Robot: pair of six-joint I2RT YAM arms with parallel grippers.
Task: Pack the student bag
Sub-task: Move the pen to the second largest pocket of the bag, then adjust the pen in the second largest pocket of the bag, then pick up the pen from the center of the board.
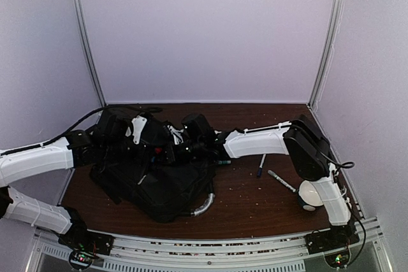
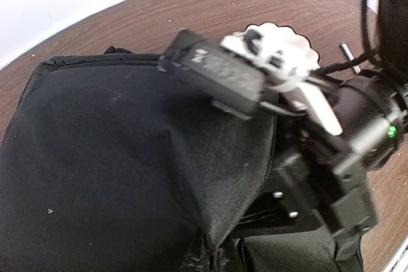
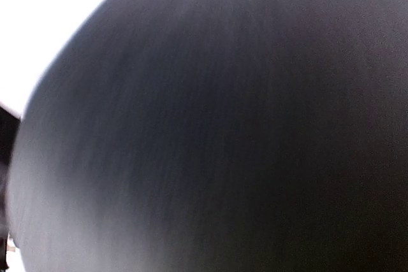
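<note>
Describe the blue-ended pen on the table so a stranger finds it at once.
Start at the big black student bag on the brown table. Just right of it, two pens lie on bare wood. Yours is the blue-ended pen nearer the bag; the other pen is pale with a dark tip.

Beneath the left pincer (image 1: 158, 143) and the right pincer (image 1: 185, 148), set close together: the student bag (image 1: 150, 186), flat on the tabletop (image 1: 255, 205). Right of the right pincer, off the bag: a pen (image 1: 261, 165), then a marker (image 1: 281, 181) further right and nearer. Beyond that, nearer still, beside the right arm (image 1: 255, 141): a round object (image 1: 310, 195). Nearer than both pincers, at the bag's right corner: its handle (image 1: 203, 206).
</note>
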